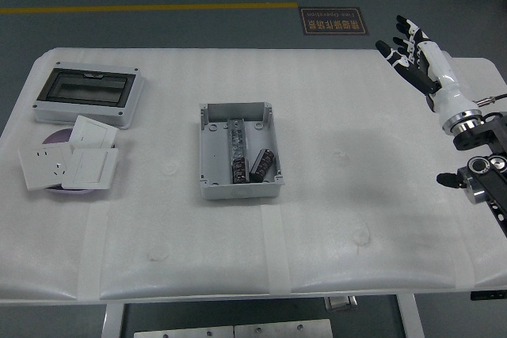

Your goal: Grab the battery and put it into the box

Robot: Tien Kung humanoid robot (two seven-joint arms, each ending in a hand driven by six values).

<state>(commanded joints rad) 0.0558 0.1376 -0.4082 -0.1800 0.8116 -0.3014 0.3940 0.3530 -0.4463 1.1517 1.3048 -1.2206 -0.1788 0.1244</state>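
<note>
Starting at the near side, the white table [238, 275] is sitting mostly bare up front, just padded sheeting. A bit further in, on the left, a stack of wall socket plates [67, 162] is lying on a purple disc. In the middle, the grey box [239, 150] is sitting open, and the dark battery [263, 165] is already lying inside it, tilted against the right of the centre rail. So the drop-off looks done.

Over on the right, the right hand [418, 61] is hanging above the far right corner, fingers spread and holding nothing, well apart from the box. Behind the sockets, a breaker enclosure [89, 94] with a dark window is sitting at the far left.

The left hand isn't showing at all.

Judging from this, the step in hand is just clearing out: best to be keeping that hand high and wide of the box so nothing is nudging it or tipping the battery.
</note>
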